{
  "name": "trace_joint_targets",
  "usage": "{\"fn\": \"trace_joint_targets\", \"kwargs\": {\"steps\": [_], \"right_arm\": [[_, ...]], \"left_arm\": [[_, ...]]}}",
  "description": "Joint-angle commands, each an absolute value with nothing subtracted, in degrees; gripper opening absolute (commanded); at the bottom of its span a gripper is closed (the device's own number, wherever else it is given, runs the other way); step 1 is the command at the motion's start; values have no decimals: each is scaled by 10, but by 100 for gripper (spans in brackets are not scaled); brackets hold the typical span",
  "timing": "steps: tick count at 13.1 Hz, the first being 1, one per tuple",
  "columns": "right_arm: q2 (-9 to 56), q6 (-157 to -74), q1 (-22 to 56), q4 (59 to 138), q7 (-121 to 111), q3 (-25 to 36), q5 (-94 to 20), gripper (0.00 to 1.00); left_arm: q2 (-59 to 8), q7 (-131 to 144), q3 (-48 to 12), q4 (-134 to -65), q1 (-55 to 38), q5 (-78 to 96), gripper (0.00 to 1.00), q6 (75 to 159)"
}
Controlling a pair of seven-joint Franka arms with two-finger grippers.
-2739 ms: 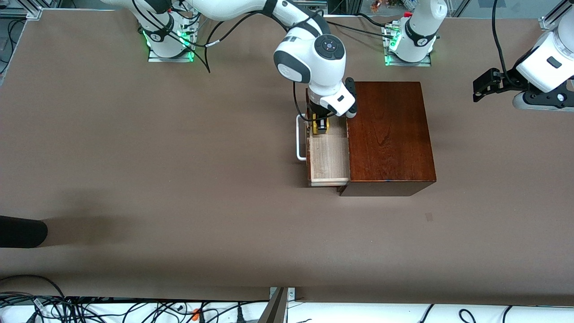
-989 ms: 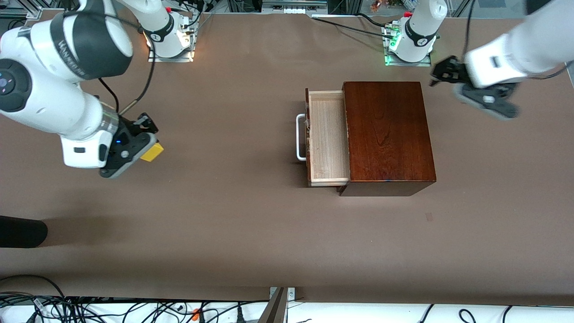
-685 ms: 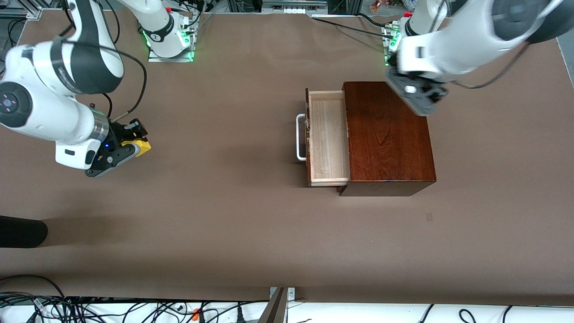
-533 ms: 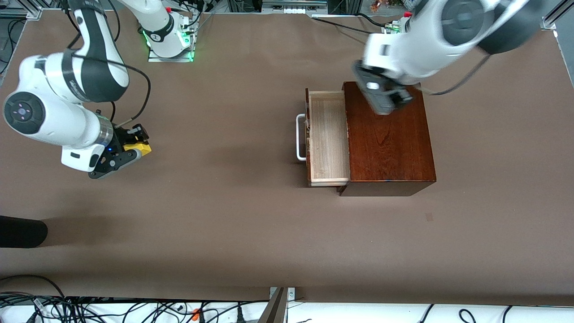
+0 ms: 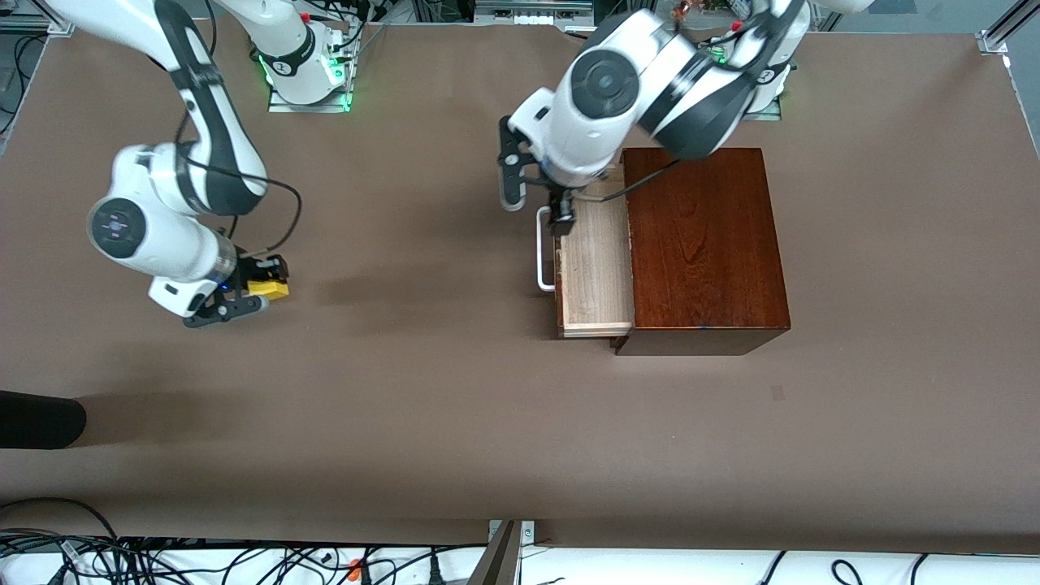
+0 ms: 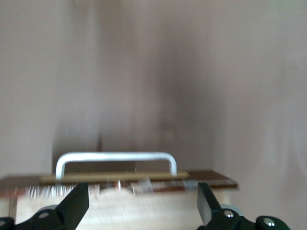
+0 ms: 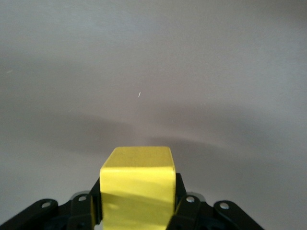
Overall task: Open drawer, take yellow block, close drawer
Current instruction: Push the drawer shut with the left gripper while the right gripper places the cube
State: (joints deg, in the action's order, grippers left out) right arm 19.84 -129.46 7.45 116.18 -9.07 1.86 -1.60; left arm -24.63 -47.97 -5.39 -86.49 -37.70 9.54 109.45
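Observation:
The drawer (image 5: 597,280) stands pulled out of the dark wooden box (image 5: 703,244), its pale tray empty, its white handle (image 5: 543,258) toward the right arm's end of the table. My left gripper (image 5: 562,218) is open and empty over the drawer's end farthest from the front camera. In the left wrist view its fingers (image 6: 76,207) stand wide apart over the tray (image 6: 144,211), with the handle (image 6: 115,157) just past the dark drawer front (image 6: 211,176). My right gripper (image 5: 258,294) is shut on the yellow block (image 5: 269,288) low over the table toward the right arm's end. The block (image 7: 137,189) fills the jaws.
A black object (image 5: 41,418) lies at the table's edge at the right arm's end, nearer the front camera. Cables (image 5: 162,561) run along the table's front edge. The arm bases (image 5: 305,69) stand along the edge farthest from the camera.
My right gripper took the yellow block out of the drawer and carried it toward the right arm's end. My left arm swung from its own end across the box to over the drawer.

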Motion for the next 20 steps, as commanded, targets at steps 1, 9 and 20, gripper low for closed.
{"fn": "trace_joint_targets", "kwargs": {"steps": [1, 9, 20], "right_arm": [[227, -1360, 70, 1184, -72, 13, -11, 0], [262, -1394, 70, 1190, -36, 13, -15, 0], [274, -1430, 41, 1194, -46, 21, -9, 100]], "left_arm": [[-293, -504, -45, -841, -413, 44, 100, 1144], [-369, -507, -45, -850, -434, -10, 100, 1213], [-381, -543, -37, -862, -414, -62, 100, 1160]]}}
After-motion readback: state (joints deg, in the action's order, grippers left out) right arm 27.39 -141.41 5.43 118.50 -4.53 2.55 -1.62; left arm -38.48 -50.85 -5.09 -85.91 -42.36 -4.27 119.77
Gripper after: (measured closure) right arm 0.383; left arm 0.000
